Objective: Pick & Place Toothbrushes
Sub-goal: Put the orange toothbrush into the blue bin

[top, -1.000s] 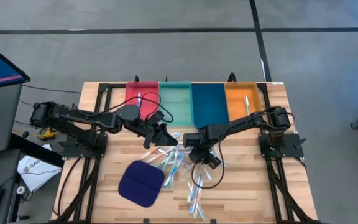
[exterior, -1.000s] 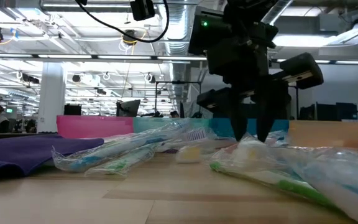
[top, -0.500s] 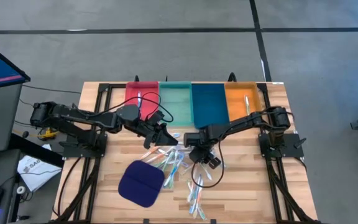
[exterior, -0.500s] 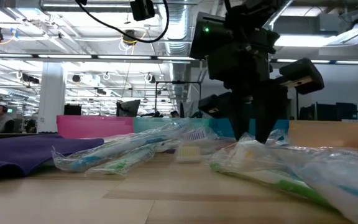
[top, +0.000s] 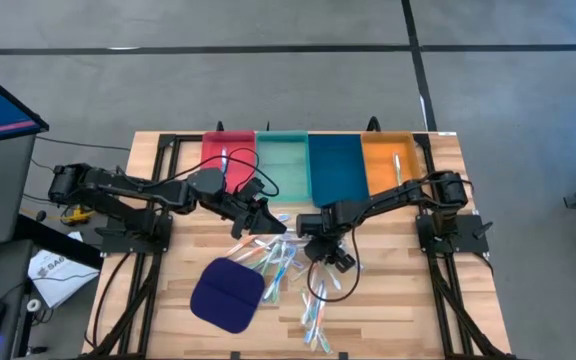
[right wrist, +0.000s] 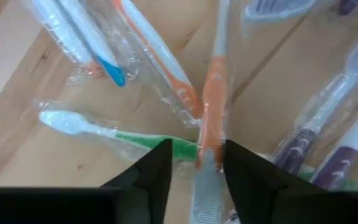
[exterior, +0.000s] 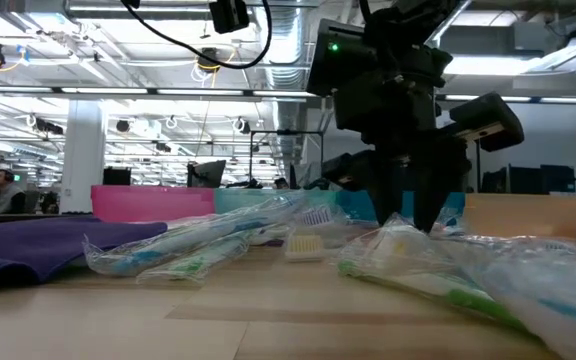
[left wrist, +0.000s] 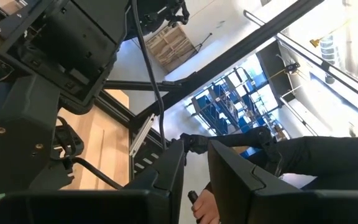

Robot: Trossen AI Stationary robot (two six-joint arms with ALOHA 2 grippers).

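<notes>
Several wrapped toothbrushes (top: 288,262) lie in a loose pile on the table's middle, with more nearer the front edge (top: 316,320). My right gripper (top: 315,250) points steeply down into the pile, its tips (exterior: 408,215) on the wrappers, closing on an orange-and-white toothbrush (right wrist: 211,118). My left gripper (top: 271,218) hangs level above the pile's far left side. A narrow gap shows between its fingers (left wrist: 196,168), and nothing is in it. One toothbrush lies in the red tray (top: 224,160) and one in the orange tray (top: 398,168). My right gripper has the orange toothbrush's handle (right wrist: 209,152) between its two fingers, through the clear wrapper. The fingers come from above, slanting, and stand across the handle. The toothbrush lies flat on the table, crossing over a green toothbrush (right wrist: 135,140).
Four trays stand in a row along the far edge: red (top: 216,150), teal (top: 282,165), blue (top: 336,168), orange (top: 380,170). A dark blue cloth pad (top: 228,292) lies at the front left. Bare wood shows at the table's front right.
</notes>
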